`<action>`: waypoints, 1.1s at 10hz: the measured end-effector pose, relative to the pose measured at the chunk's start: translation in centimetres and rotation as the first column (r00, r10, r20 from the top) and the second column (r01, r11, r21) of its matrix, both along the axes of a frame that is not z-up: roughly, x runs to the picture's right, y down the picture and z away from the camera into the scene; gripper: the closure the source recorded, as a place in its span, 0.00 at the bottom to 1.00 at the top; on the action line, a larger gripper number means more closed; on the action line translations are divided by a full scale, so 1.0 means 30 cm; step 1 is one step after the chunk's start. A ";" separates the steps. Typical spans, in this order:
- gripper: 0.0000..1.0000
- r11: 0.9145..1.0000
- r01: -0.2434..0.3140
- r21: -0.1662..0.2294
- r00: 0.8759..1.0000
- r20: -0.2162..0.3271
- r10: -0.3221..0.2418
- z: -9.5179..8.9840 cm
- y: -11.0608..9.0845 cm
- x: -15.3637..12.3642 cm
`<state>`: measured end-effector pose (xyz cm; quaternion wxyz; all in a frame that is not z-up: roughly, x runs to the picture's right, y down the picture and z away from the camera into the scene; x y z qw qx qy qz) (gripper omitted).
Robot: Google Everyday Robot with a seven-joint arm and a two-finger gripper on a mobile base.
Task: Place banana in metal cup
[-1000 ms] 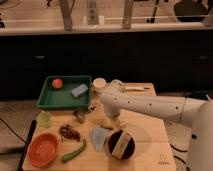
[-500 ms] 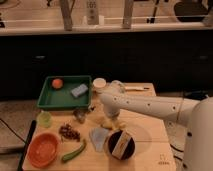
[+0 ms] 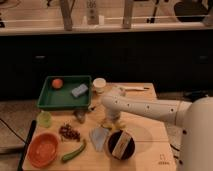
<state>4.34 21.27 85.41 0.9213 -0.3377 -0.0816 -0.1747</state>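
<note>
The gripper (image 3: 112,119) is lowered over the wooden table (image 3: 150,137); whether it is open or closed cannot be told. The banana (image 3: 105,124) is seen as yellow directly under it. The metal cup (image 3: 80,116) stands near, toward the picture's left, beside the green tray (image 3: 48,104). A small printed mark (image 3: 161,161) at the table corner cannot be read.

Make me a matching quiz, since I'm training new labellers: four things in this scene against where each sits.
Things:
1. orange bowl
2. blue sponge
3. white cup
4. gripper

Places:
A. inside the green tray
B. right of the metal cup
C. near left corner of the table
D. just right of the green tray

Pairs: 1-C, 2-A, 3-D, 4-B.
</note>
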 end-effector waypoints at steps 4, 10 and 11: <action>0.91 1.000 -0.002 0.001 1.000 -0.010 0.002 -0.010 0.003 0.022; 1.00 0.996 -0.003 0.090 1.000 -0.017 0.004 -0.155 -0.103 0.050; 1.00 0.995 0.000 0.101 1.000 -0.017 0.002 -0.177 -0.119 0.054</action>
